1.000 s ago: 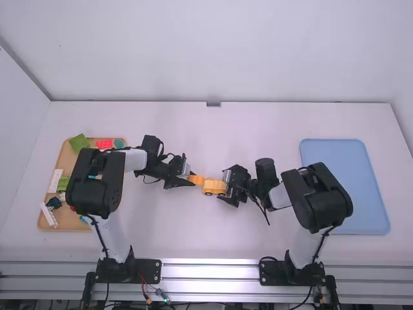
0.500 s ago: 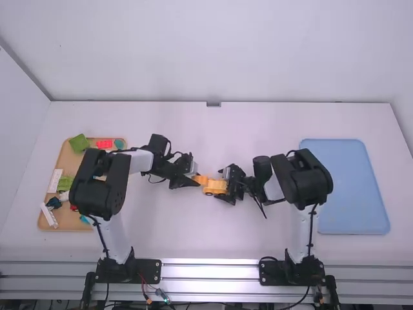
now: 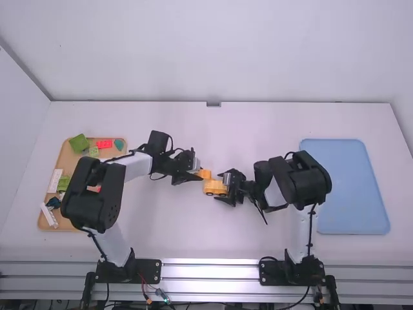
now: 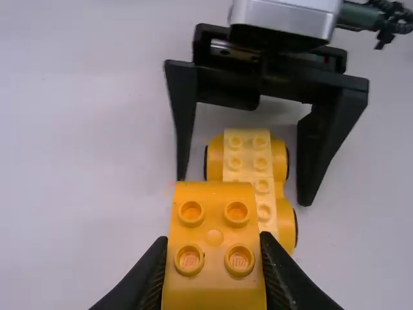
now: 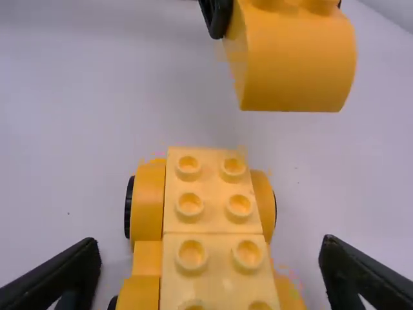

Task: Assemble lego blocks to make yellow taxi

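White surface (image 3: 193, 236), pale wall (image 3: 206, 51) behind; used as the assembly bench, at its middle, within reach of both arms.

Item: one wheeled base (image 5: 213, 216), yellow, black wheels (image 5: 128, 206) at its sides. Set down on the surface, studs upward, probably to offer a firm seat for the next piece.

Item: one curved yellow block (image 4: 214, 223), four studs on top. Held in the air just off one end of the base, not joined to it; level enough, by the look of it, to keep studs and sockets parallel. Likely cab or roof (a guess from shape alone).

Item: left pincer (image 4: 213, 239), closed on the curved block by its two sides. Top and underside thus left free, sensibly, for pressing home.

Item: right pincer (image 5: 209, 243), open, one finger on either side of the base, gaps visible. Placed, presumably, to steady the base against a downward push; closing advisable first, to prevent rolling or skewing.

Item: wooden tray (image 3: 66, 225), at the left, stocked with loose pieces, among them a green block (image 3: 79, 143) and a red block (image 3: 104, 144). Kept aside as stores.

Item: blue tray (image 3: 355, 187), at the right, perhaps for the finished taxi.
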`<state>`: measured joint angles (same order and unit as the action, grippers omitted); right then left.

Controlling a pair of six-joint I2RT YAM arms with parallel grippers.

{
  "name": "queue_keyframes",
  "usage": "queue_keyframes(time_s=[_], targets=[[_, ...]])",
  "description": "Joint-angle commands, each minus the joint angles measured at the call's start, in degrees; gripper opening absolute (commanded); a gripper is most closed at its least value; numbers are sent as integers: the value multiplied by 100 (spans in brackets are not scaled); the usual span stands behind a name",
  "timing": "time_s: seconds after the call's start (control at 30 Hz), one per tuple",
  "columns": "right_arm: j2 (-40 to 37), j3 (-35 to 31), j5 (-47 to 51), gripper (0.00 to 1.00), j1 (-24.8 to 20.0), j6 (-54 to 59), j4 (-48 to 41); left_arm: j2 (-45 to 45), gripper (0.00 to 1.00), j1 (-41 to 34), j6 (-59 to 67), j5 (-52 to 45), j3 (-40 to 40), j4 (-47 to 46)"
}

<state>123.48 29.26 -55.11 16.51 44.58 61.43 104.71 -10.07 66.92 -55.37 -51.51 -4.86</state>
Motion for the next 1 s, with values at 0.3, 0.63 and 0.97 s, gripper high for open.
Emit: queue_keyframes(time_s=[0.3, 0.63, 0.97], targets=[[94, -39, -13, 70, 22, -127, -35, -105, 2, -70, -1738, -431, 953, 1884], [94, -22, -13, 51, -2, -127, -120, -2, 2, -125, -1408, -848, 922, 1910], [94, 531, 0, 40, 46, -61, -1370, 284, 2, -162, -1215, -988, 787, 1856]])
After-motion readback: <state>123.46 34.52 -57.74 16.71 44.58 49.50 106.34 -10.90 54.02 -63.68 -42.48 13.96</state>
